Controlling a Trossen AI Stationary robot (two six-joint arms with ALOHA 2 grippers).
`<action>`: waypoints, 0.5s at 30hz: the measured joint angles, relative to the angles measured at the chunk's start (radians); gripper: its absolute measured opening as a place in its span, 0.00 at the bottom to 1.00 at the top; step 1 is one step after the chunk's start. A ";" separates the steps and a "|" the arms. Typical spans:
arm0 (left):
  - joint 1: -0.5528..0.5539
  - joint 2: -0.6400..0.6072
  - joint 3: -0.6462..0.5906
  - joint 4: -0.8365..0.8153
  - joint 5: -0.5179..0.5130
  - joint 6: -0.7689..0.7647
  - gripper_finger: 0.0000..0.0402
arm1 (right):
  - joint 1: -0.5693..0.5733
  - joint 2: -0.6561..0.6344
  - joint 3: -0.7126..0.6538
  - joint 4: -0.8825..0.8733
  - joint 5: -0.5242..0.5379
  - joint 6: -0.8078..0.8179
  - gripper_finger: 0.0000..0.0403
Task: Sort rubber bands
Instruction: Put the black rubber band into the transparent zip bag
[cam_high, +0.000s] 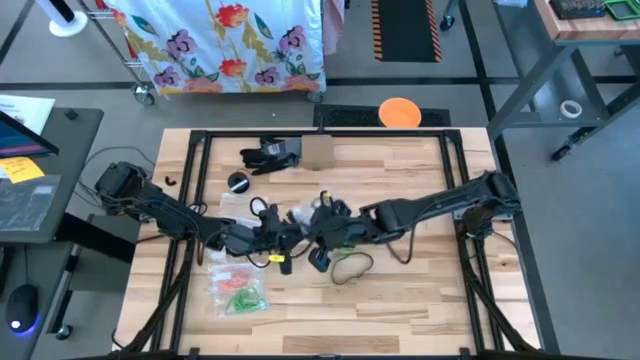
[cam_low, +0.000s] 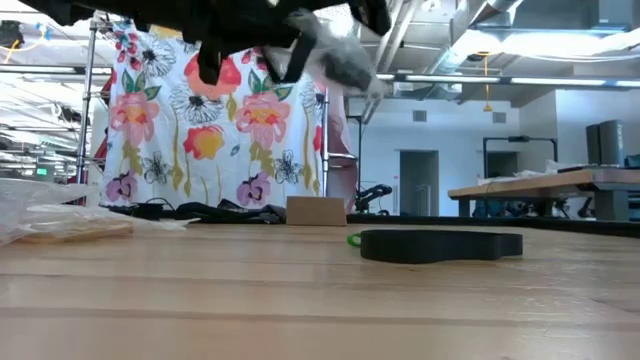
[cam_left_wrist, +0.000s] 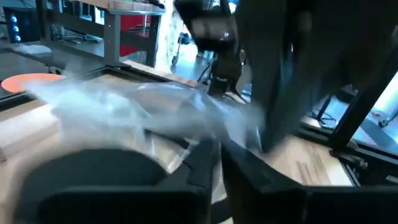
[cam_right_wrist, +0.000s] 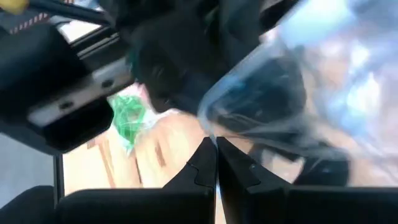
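A clear plastic zip bag (cam_low: 345, 60) hangs above the table's middle between my two grippers. My left gripper (cam_high: 290, 238) and my right gripper (cam_high: 318, 235) meet there, each shut on the bag. The bag shows blurred in the left wrist view (cam_left_wrist: 124, 106) and in the right wrist view (cam_right_wrist: 298, 81). Green rubber bands (cam_right_wrist: 127, 118) and red-orange ones lie in clear bags (cam_high: 238, 287) resting flat on the table, near its left front. A thin dark-green loop (cam_high: 350, 265) lies on the wood below the grippers. My left gripper pinches the clear bag's film (cam_left_wrist: 198, 138) between its two fingers, which lie about level. The bag spreads away from the fingertips, clear of the table; one layer or several, I cannot tell. My right gripper pinches an edge of the clear bag (cam_right_wrist: 212, 127) between its fingertips, slanting down from the table's right. The bag rises away from the fingertips, lifted clear of the table.
A brown cardboard box (cam_high: 316, 152), a black bundle (cam_high: 270, 154) and a small black round thing (cam_high: 238, 182) sit toward the far edge. A flat black object (cam_low: 440, 245) lies on the wood. An orange disc (cam_high: 400, 112) lies beyond the table.
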 joint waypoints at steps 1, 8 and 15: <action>0.000 0.000 0.000 -0.009 0.000 0.000 0.06 | -0.004 -0.013 0.000 -0.005 0.006 0.000 0.00; -0.002 0.000 -0.001 -0.006 -0.062 -0.017 0.23 | -0.010 -0.073 0.000 -0.090 0.061 0.026 0.00; -0.034 -0.029 -0.002 0.094 -0.052 0.093 0.28 | -0.010 -0.075 0.000 -0.189 0.053 0.074 0.00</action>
